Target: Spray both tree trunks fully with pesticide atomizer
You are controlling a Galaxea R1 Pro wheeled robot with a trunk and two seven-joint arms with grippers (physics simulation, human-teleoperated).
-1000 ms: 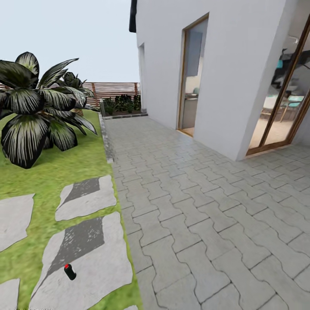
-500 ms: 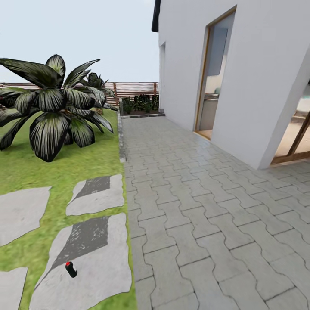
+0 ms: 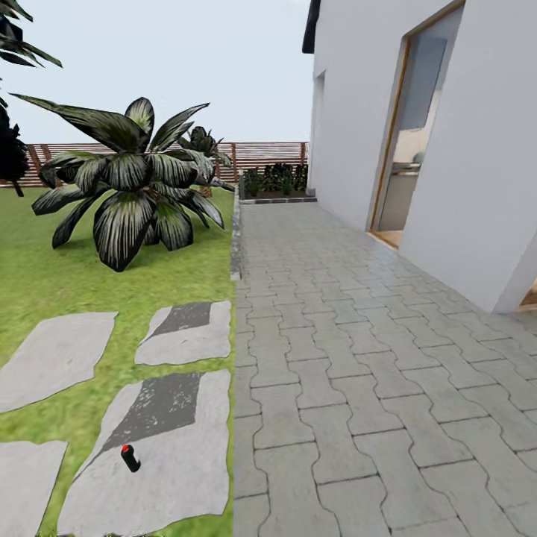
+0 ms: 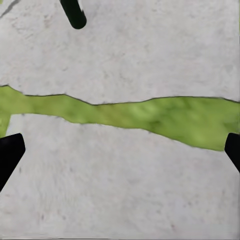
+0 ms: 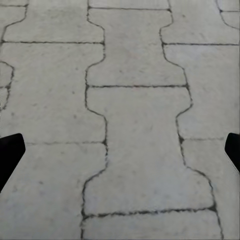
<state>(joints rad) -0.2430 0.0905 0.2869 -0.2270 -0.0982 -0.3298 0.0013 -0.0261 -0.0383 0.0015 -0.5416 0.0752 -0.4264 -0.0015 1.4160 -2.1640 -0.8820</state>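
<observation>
Both grippers, left gripper (image 4: 120, 150) and right gripper (image 5: 120, 150), hang with fingers spread wide and empty; step in hand: approach, so next calls for closing on the small dark object, probably the pesticide atomizer (image 3: 130, 458), lying on a stepping stone (image 3: 179, 462) beside the paving (image 3: 358, 358), palm-like plant (image 3: 138, 186) beyond.

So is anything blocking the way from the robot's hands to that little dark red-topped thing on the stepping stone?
Nothing visible does. The red-topped thing sits alone on a bare stepping stone; below the open left gripper lie stone and a grass strip. Whether it is the sprayer, I cannot tell.
</observation>
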